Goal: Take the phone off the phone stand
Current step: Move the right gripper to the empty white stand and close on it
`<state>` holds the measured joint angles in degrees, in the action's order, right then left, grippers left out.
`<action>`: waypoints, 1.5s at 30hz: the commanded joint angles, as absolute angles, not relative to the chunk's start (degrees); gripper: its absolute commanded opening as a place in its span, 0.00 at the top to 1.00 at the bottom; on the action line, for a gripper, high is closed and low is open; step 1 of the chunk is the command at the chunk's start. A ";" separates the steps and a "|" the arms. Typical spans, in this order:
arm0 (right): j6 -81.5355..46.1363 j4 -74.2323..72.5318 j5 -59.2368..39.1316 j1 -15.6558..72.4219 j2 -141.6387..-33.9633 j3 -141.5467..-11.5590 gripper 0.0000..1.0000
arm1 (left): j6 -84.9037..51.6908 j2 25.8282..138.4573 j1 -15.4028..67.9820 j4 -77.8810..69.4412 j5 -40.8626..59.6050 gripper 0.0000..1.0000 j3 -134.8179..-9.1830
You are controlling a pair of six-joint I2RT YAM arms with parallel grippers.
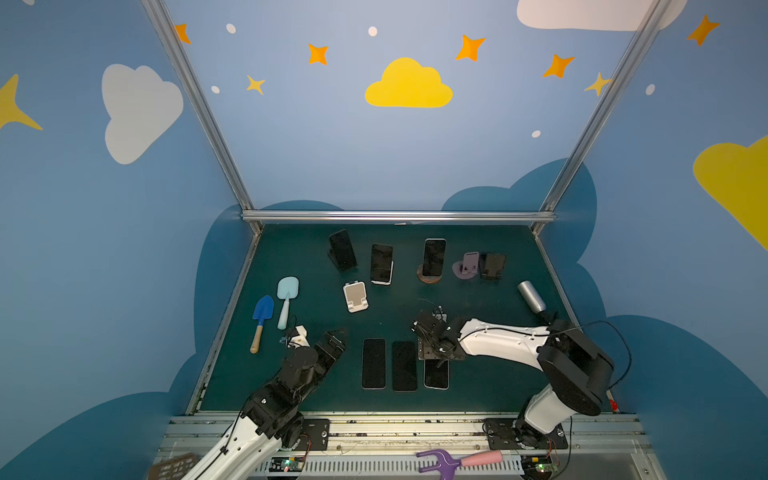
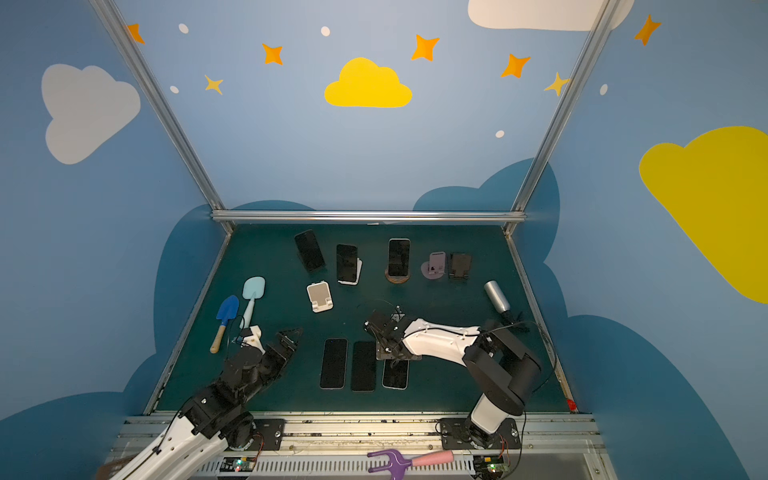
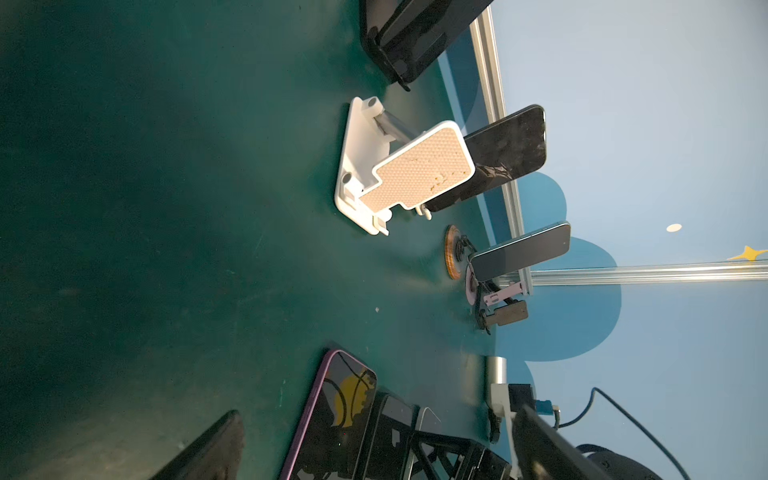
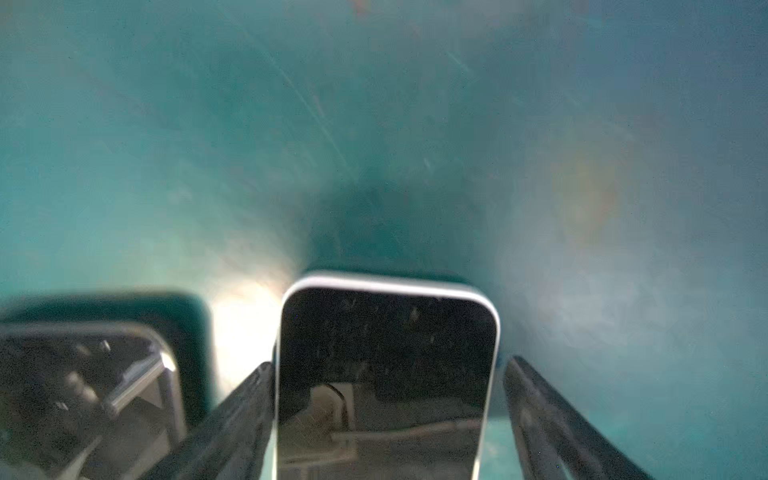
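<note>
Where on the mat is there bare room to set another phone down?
Bare mat between the empty white stand and the silver cylinder, and right of the three flat phones. Crowded along the back row of stands.

White-shelled arms point(image 1: 503, 338), black joints point(image 1: 577, 365), black lattice jaws, looping black cables point(image 1: 630, 357), screwed base plates point(image 1: 312, 429).

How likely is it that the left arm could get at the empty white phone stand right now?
Probably yes. The left claw stands open and faces the white phone stand, with only bare green mat between them. The blue trowel and the nearest flat phone lie off to either side.
</note>
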<state>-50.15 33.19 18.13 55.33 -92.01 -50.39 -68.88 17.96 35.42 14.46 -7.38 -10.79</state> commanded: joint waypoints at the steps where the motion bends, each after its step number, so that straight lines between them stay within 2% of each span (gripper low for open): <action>1: -49.32 37.44 19.06 55.46 -88.26 -50.19 0.13 | -66.14 18.92 35.51 13.59 -7.82 0.00 -13.62; 13: -45.90 40.72 22.32 55.16 -83.53 -53.77 0.10 | -63.63 22.59 35.53 14.24 -7.34 0.00 -17.85; 27: -38.95 40.20 22.08 55.24 -80.58 -61.79 0.10 | -59.96 20.07 35.51 22.91 -10.26 0.00 -22.40; 38: -31.25 27.84 12.03 57.41 -88.36 -72.24 0.12 | -62.29 16.34 35.51 31.41 -15.87 0.00 -22.68; 41: -27.00 22.75 9.10 59.11 -93.97 -76.49 0.12 | -64.75 14.54 35.46 35.68 -18.99 0.00 -23.07; 45: -24.22 23.07 13.35 61.93 -104.56 -86.80 0.09 | -66.61 12.29 35.38 38.76 -21.09 0.00 -23.10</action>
<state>-27.94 25.91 12.45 60.31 -99.92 -81.43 -64.79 13.50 35.42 33.91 -17.47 -21.76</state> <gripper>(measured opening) 0.907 0.996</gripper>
